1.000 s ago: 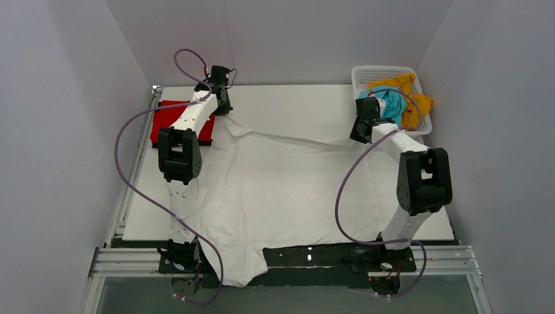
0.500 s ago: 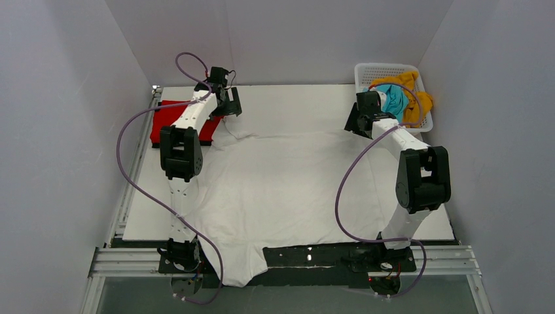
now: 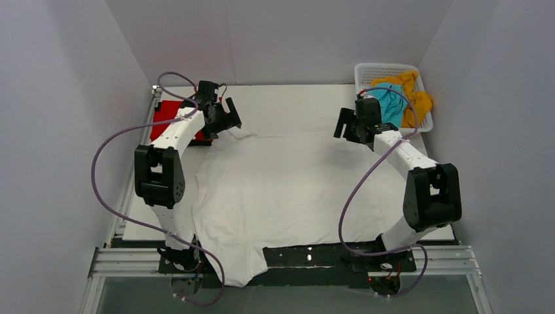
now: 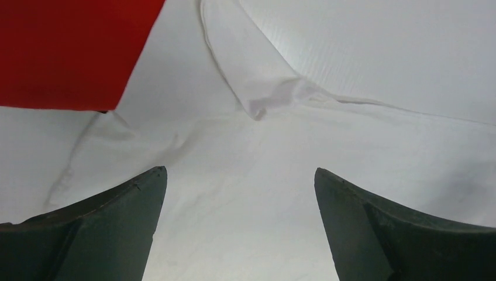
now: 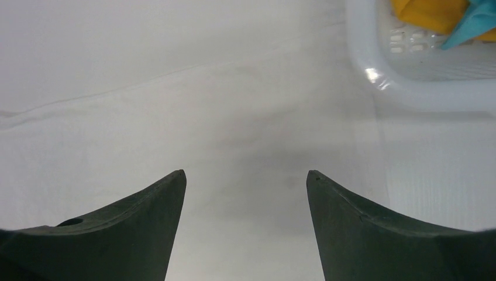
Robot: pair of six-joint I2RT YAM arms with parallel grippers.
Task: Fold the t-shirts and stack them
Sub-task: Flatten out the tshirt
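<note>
The white t-shirt (image 3: 281, 183) lies flat beneath my left pincer (image 4: 240, 175) and right pincer (image 5: 245, 174). Both gape wide, arms stretched forward.

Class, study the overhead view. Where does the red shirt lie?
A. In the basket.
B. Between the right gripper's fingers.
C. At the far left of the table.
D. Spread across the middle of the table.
C: the red shirt lies flat at the far left, while the basket holds only orange and teal cloth, and the white shirt fills the middle.
</note>
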